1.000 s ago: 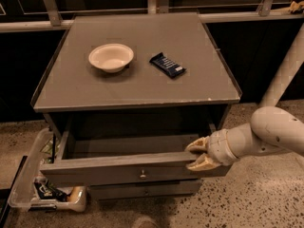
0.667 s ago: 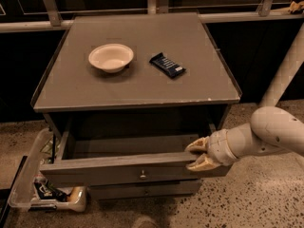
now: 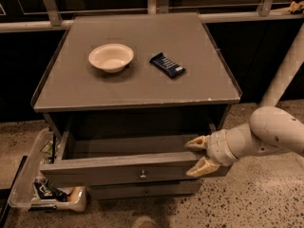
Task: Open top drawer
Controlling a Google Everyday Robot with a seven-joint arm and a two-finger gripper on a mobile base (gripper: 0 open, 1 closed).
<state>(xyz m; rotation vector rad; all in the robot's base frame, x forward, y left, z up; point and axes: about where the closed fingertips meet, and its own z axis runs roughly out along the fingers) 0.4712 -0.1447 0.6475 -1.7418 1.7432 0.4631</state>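
The top drawer [image 3: 118, 172] of the grey cabinet is pulled out, showing its plain grey inside and a small round metal knob [image 3: 143, 175] at the centre of its front panel. My gripper [image 3: 199, 155] is at the drawer's right end, fingers spread open, one fingertip [image 3: 193, 143] above the front panel's top edge and the other below it at the panel's right corner. A slimmer drawer front [image 3: 142, 191] shows below the top drawer, closed.
On the cabinet top [image 3: 71, 89] sit a white bowl [image 3: 110, 57] and a dark blue snack bar [image 3: 167, 65]. A clear plastic tray [image 3: 28, 184] with packets lies on the floor at the left. A metal rail runs behind the cabinet. Speckled floor lies at the right.
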